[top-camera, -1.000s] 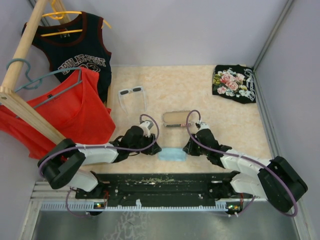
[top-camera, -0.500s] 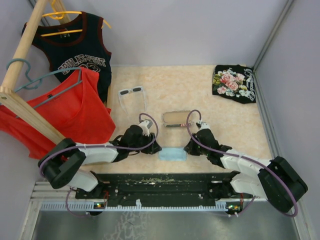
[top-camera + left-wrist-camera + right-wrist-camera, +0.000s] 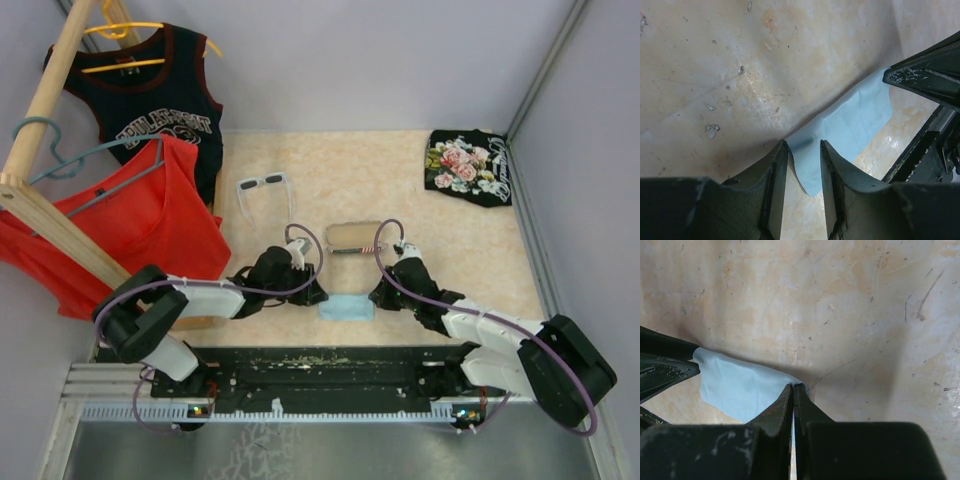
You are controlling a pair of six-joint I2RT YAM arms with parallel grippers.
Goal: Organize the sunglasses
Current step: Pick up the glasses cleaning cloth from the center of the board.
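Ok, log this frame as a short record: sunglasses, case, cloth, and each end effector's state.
sunglasses: left side of table, arms unfolded, untouched
case: mid-table, beyond both end effectors
blue cloth: near edge, between the end effectors
left end effector: jaws apart, straddling cloth's left corner
right end effector: shut on cloth's right corner
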